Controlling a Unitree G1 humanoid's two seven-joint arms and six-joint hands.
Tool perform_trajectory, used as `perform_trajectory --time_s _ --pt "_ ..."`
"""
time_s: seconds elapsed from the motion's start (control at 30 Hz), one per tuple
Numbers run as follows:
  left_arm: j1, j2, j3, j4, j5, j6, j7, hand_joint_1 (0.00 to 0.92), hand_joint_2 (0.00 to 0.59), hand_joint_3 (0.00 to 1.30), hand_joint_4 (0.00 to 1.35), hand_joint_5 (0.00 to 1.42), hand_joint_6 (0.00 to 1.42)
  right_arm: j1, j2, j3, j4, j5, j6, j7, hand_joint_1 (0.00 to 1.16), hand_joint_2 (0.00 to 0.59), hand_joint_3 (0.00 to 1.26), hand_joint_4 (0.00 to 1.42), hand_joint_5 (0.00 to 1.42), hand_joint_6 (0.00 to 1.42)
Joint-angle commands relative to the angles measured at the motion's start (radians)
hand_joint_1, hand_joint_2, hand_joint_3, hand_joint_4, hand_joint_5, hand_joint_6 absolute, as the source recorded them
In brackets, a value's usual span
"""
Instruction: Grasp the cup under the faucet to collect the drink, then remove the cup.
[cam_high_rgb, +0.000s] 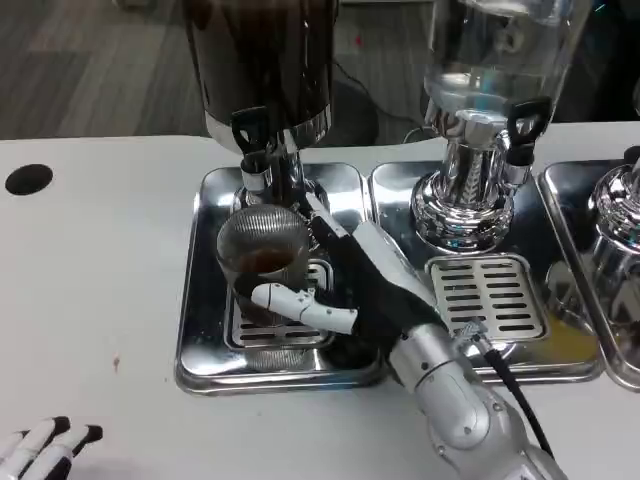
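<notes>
The right hand (345, 275) is open beside the cup (263, 255), which sits on the tray (205, 300) under the faucet (254, 150). The left hand (45, 448) hovers low over the table (90, 280), holding nothing, fingers apart.

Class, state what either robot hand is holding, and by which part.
The right robot hand is open beside the cup, holding nothing yet; the left robot hand holds nothing.

I'm looking at a self-serve drinks counter: beside the dark drink dispenser (262, 65) stands a clear one (490, 60), each on a steel drip tray (205, 330), office carpet behind.
</notes>
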Motion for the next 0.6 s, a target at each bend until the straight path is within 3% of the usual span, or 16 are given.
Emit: perform_trajectory --time_s 0.03,0.6 --pt "0.010 0.002 0.008 -0.008 -0.005 -0.004 -0.019 0.000 0.095 0.18 0.06 0.10 0.35 -0.017 0.012 0.006 0.010 0.002 -0.018 -0.015 0.35 0.105 0.00 0.03 0.04 0.00" --pt "0.019 0.006 0.031 0.005 -0.022 -0.014 -0.028 0.000 0.100 0.19 0.07 0.10 0.35 -0.031 0.040 0.011 0.057 0.009 -0.047 -0.046 0.34 0.102 0.01 0.06 0.06 0.00"
